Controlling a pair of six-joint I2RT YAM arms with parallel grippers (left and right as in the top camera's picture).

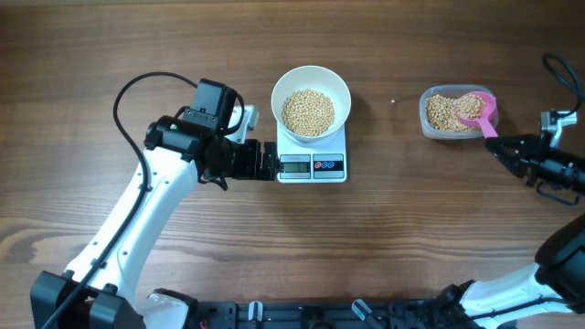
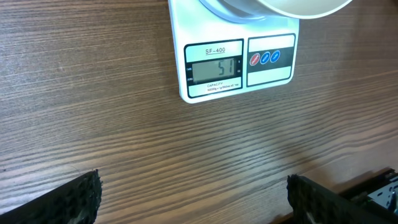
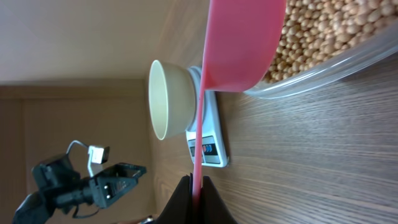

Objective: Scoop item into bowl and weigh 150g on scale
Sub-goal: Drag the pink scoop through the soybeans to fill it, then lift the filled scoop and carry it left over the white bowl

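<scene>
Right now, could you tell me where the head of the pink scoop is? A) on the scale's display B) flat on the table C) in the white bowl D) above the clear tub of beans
D: the pink scoop has its head above the beans in the clear tub, its handle pinched by the right gripper.

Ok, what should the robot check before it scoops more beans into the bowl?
1. Bowl sits on the scale: ok.
2. Scale display readable: ok, shows 51.
3. Target weight reached: not ok.
4. Right gripper shut on the pink scoop handle: ok.
5. Scoop in the tub of beans: not ok, lifted above it.
6. Left gripper clear of the scale: ok.
</scene>
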